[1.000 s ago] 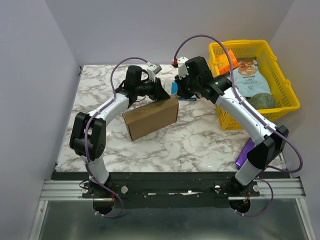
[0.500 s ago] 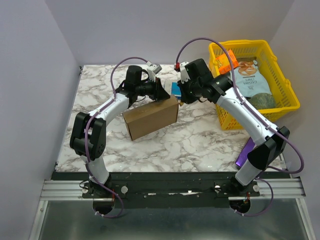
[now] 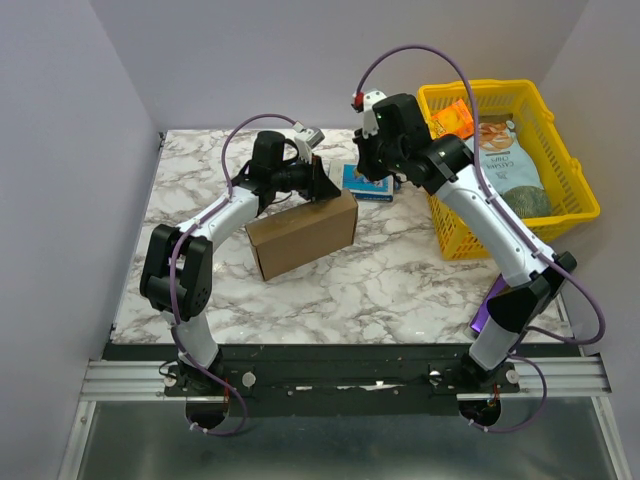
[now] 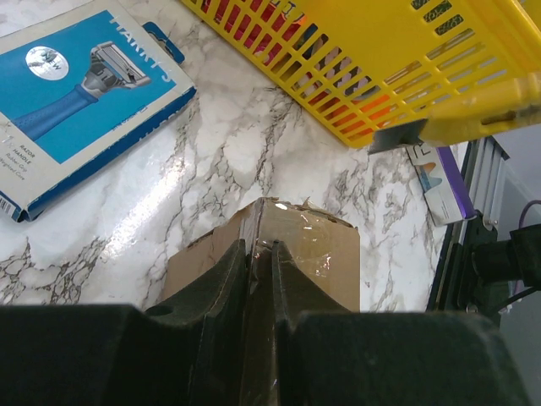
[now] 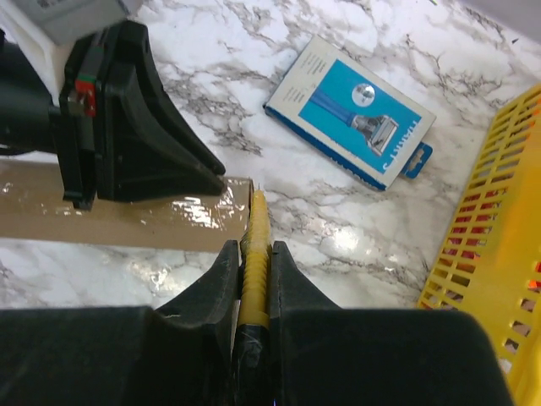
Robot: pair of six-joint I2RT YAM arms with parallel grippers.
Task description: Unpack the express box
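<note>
Express box (image 3: 300, 236) lies left of centre on the marble table (image 3: 400, 290), taped seam upward, lid not yet opened. Left gripper (image 4: 260, 250) is pinched narrow on the far top edge of the express box, probably to pin it against a cut. Right gripper (image 5: 252, 247) is clamped on a slim yellow tool (image 5: 257, 216), likely a cutter, its tip raised in the air well above the box's right end. You would next need to line it up with the seam. Blue razor pack (image 5: 351, 114) lies apart beyond the box. Yellow basket (image 3: 480, 88) with snack packets stands far right, out of the working area.
</note>
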